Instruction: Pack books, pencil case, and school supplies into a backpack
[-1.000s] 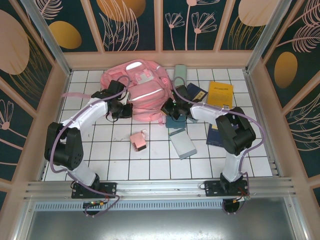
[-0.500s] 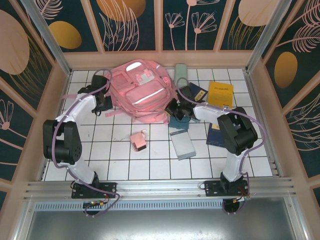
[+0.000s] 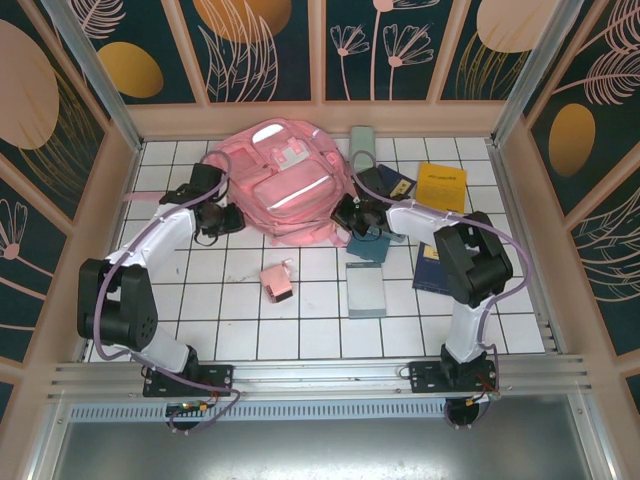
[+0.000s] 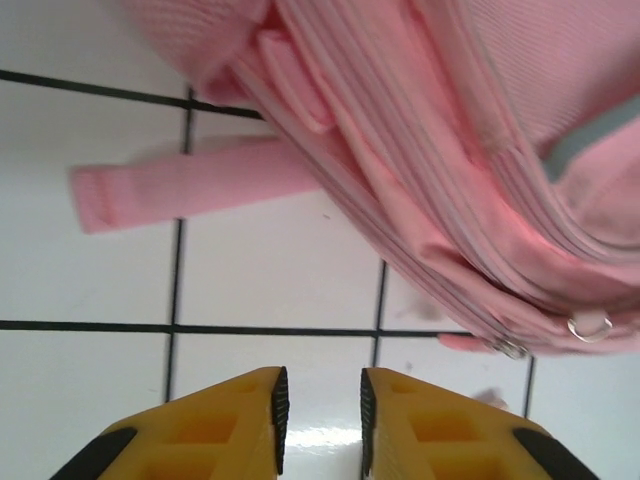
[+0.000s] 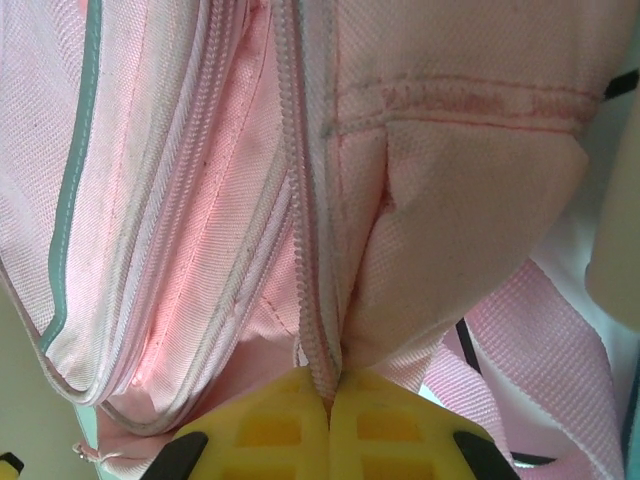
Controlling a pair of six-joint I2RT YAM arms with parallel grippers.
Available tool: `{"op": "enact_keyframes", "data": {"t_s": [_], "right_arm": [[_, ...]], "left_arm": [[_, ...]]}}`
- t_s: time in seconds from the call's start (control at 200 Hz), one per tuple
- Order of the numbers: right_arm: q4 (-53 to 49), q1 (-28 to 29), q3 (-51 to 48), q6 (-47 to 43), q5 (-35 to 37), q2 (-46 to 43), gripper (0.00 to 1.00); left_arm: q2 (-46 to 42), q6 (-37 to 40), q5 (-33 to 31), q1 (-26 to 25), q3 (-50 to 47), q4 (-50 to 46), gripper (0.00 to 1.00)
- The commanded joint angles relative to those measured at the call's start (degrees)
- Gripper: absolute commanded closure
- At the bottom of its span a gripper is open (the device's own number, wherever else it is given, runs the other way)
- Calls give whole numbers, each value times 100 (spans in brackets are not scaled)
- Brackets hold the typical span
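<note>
1. The pink backpack (image 3: 285,185) is lying flat at the far middle of the white tiled table (image 3: 250,330), with its front pockets facing up.
2. The right gripper (image 5: 330,385) is clenching the backpack's zip seam at the bag's right edge. Its yellow fingertips are pressing together with the zipper tape pinched between them.
3. The left gripper (image 4: 320,400) is hovering over bare tile just beside the backpack's left side. Its jaws are standing slightly apart and grasping nothing.
4. A pink strap (image 4: 190,185) is lying flat on the tiles ahead of the left gripper, and a small metal zip pull (image 4: 592,325) is hanging at the bag's edge.
5. The yellow book (image 3: 441,186) is lying to the right of the backpack. A navy book (image 3: 392,186) with a pale label is sitting between the two.
6. A second navy book (image 3: 432,267) is lying partly under the right arm.
7. The mint-green case (image 3: 361,141) is resting just beside the bag's far right corner.
8. The teal pad (image 3: 366,245) is lying near the right gripper, and the grey-blue box (image 3: 366,295) is sitting just on the near side of it.
9. The little pink box (image 3: 277,281) is sitting on the tiles on the near side of the bag.
</note>
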Motion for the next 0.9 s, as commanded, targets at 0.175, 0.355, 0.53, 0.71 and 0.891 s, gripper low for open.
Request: {"op": "enact_keyframes", "data": {"t_s": [0.175, 0.355, 0.53, 0.71, 0.891], "right_arm": [[-455, -542, 838, -1253, 311, 419, 90], [-244, -460, 448, -1060, 180, -61, 53], [-251, 5, -56, -1060, 731, -767, 45], [248, 494, -554, -706, 289, -963, 45], [770, 907, -580, -279, -145, -653, 45]], "left_arm": [[58, -551, 665, -527, -236, 748, 64], [188, -871, 878, -685, -420, 1167, 61], [330, -1025, 847, -701, -579, 1500, 55], [706, -1172, 907, -713, -510, 1878, 56], [1031, -1270, 887, -701, -440, 2019, 60]]}}
